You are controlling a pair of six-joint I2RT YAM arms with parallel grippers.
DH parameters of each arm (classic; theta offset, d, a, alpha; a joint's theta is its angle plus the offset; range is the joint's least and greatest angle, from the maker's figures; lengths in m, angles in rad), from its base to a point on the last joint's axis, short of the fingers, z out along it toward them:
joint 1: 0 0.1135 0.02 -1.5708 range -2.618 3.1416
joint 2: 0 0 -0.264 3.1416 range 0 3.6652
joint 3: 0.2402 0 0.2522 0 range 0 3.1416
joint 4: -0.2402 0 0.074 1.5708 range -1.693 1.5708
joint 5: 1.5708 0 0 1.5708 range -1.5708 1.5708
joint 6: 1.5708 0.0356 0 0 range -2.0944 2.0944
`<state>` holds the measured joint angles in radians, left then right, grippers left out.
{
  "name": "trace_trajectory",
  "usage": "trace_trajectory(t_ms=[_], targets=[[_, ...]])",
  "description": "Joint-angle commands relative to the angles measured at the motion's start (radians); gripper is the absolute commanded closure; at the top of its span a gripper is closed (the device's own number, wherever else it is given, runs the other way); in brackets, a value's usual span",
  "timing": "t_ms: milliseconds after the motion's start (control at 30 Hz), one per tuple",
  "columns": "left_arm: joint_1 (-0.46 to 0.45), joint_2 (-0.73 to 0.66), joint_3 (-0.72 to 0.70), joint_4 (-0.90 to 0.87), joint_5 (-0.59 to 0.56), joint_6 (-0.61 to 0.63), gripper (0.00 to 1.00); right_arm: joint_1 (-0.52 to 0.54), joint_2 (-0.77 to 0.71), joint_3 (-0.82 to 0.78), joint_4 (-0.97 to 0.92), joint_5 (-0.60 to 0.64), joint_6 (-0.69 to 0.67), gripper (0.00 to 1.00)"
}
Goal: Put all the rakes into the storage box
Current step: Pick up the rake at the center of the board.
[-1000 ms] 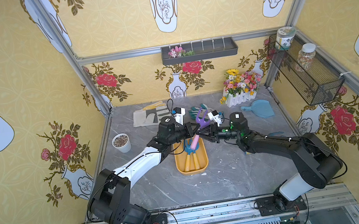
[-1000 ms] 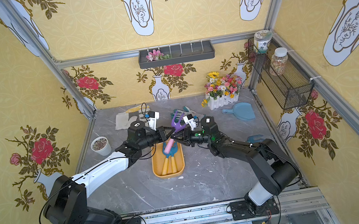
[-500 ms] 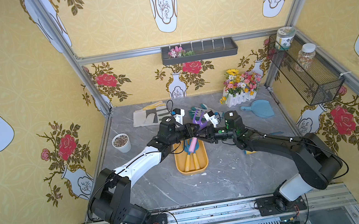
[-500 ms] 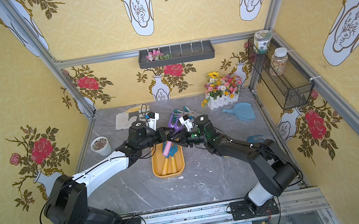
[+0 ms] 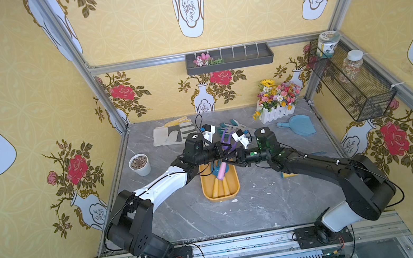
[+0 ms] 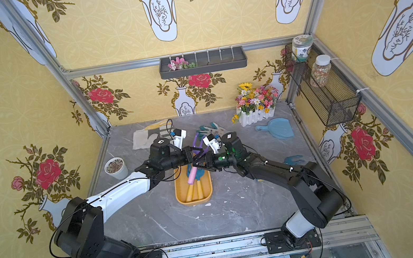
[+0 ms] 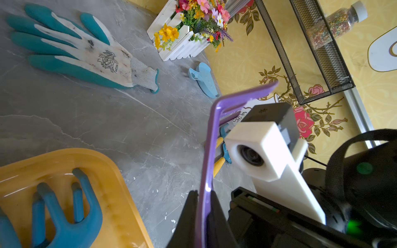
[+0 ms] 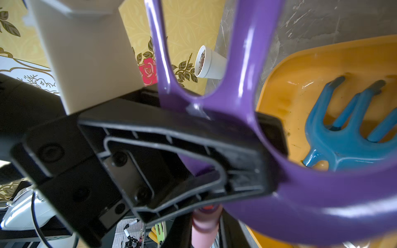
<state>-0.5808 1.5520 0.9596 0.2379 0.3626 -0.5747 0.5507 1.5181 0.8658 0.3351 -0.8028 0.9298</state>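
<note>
Left of the left gripper (image 5: 224, 151), a white pot (image 5: 139, 165) sits on the grey table (image 5: 185, 216). It and the right gripper (image 5: 230, 160) both pinch the purple rake (image 5: 223, 172), just over the storage box (image 5: 222, 197). All around stand yellow flower walls (image 5: 16, 108).

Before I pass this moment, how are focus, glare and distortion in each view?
Right wrist view: the purple rake fills the frame, soft and out of focus, with white glare streaks along its tines; the storage box behind is somewhat sharper. Left wrist view: that rake, edge-on, is blurred, while the glove is crisp. Both top views: sharp, evenly lit, with wide-angle stretch toward the edges.
</note>
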Motion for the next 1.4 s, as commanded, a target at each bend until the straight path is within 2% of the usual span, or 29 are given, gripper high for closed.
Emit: trace_trajectory(t_ms=[0, 67, 167, 233, 300, 533, 733, 1000, 1367], targets=[[-0.003, 0.010, -0.004, -0.100, -0.053, 0.019, 1.00, 0.013, -0.012, 0.035, 0.044, 0.000, -0.078, 0.71], [-0.003, 0.001, -0.004, -0.130, -0.120, 0.016, 1.00, 0.023, -0.038, 0.066, -0.111, 0.107, -0.156, 0.46], [-0.002, -0.017, 0.003, -0.196, -0.259, 0.022, 1.00, 0.037, -0.072, 0.115, -0.312, 0.269, -0.251, 0.21], [-0.002, -0.026, 0.011, -0.245, -0.351, 0.022, 1.00, 0.038, -0.083, 0.139, -0.393, 0.340, -0.275, 0.12], [-0.005, -0.035, 0.021, -0.282, -0.415, 0.024, 1.00, 0.044, -0.090, 0.152, -0.447, 0.392, -0.293, 0.08], [-0.012, -0.024, 0.127, -0.466, -0.568, -0.043, 1.00, 0.156, -0.052, 0.224, -0.629, 0.559, -0.390, 0.07], [-0.043, 0.023, 0.213, -0.550, -0.577, -0.068, 1.00, 0.218, -0.017, 0.246, -0.628, 0.602, -0.385, 0.08], [-0.053, 0.041, 0.219, -0.548, -0.565, -0.071, 1.00, 0.237, -0.006, 0.256, -0.581, 0.590, -0.371, 0.10], [-0.055, 0.042, 0.229, -0.546, -0.548, -0.071, 1.00, 0.296, 0.049, 0.326, -0.622, 0.617, -0.402, 0.16]])
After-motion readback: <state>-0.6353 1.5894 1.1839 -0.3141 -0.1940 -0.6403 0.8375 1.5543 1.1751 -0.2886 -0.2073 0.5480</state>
